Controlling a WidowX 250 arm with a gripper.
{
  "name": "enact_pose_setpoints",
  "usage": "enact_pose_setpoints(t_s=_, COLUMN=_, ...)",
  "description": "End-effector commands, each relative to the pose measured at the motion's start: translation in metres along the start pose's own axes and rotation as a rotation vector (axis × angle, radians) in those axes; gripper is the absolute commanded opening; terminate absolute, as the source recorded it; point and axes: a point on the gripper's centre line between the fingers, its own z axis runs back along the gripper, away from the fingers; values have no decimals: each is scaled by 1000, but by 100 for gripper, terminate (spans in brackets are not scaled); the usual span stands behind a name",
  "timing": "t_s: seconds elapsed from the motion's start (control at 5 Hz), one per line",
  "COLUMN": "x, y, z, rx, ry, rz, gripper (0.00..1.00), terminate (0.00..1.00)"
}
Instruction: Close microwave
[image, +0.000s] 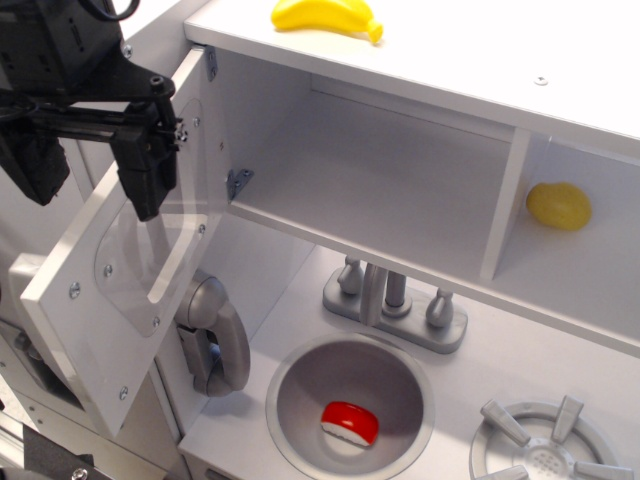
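The microwave (380, 170) is a white box compartment under the top shelf, and it stands open and empty. Its door (95, 320) is swung out to the left on hinges at the compartment's left wall, with the clear window (165, 250) facing me. My black gripper (90, 175) is at the upper left, by the door's top outer edge. Its fingers are spread wide: one finger (145, 180) is in front of the door's inner face, the other (35, 165) is on the far side. The door's grey handle shows in part past its outer edge; the buttons are hidden.
A yellow banana (325, 15) lies on the top shelf. A yellow lemon (558, 205) sits in the small cubby at the right. Below are a grey faucet (395, 300), a round sink (300, 385) holding a red and white piece (350, 422), a grey handset (212, 340) and a burner (545, 450).
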Motion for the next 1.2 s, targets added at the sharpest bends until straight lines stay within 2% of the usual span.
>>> enact_pose_setpoints(t_s=0.0, x=2, y=-10, z=-17, rx=40, ry=26, rz=-15, gripper=100, terminate=0)
enact_pose_setpoints(t_s=0.2, x=-1, y=-24, z=-26, rx=2, ry=14, rz=-13, gripper=100, terminate=0)
enact_pose_setpoints(t_s=0.4, x=-2, y=-48, z=-24, rx=-82, ry=-2, rz=43, gripper=100, terminate=0)
enact_pose_setpoints(t_s=0.6, x=2, y=-78, z=-15, rx=-117, ry=-33, rz=77, gripper=100, terminate=0)
enact_pose_setpoints(t_s=0.8, x=7, y=-112, z=-8, rx=-146, ry=-1, rz=91, gripper=100, terminate=0)
enact_pose_setpoints(t_s=1.0, x=6, y=-144, z=-2, rx=-170, ry=-17, rz=104, gripper=100, terminate=0)
